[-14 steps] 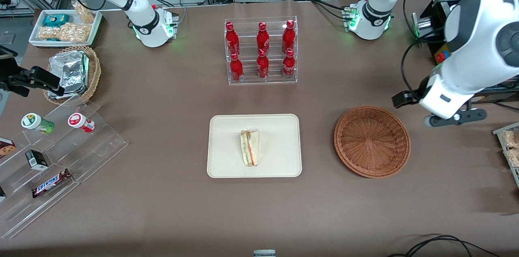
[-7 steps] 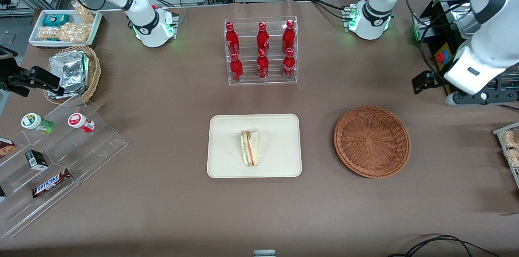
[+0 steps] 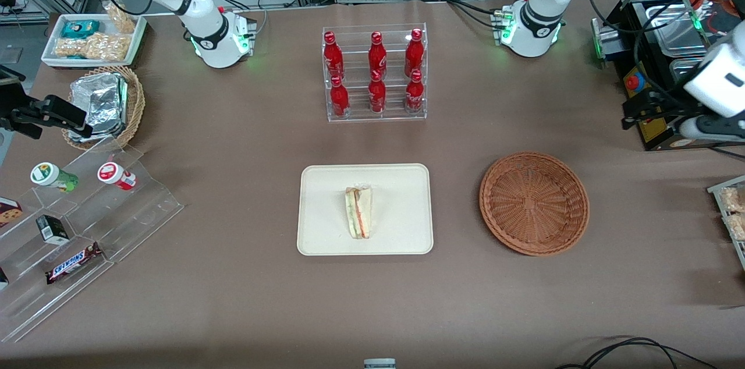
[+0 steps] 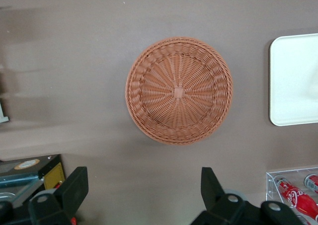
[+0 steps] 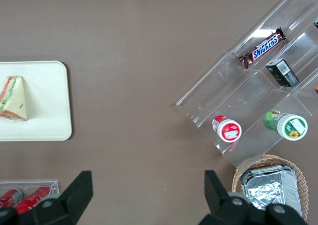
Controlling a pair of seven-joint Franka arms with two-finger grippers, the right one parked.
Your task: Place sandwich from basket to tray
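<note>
Lying on the tray (image 3: pixel 326 229), the sandwich (image 3: pixel 359 212) sits near the tray's middle, 1 wedge with its green and orange-red filling edge showing. The basket (image 3: pixel 534 202) stands beside the tray toward the working arm's end of the table, apart from it, with nothing in it. The gripper (image 4: pixel 144 190) hangs high above the table, farther from the front camera than the basket and well apart from it; jaws spread wide, holding nothing. A clear rack (image 3: pixel 375 73) with 6 red bottles stands farther from the front camera than the tray.
</note>
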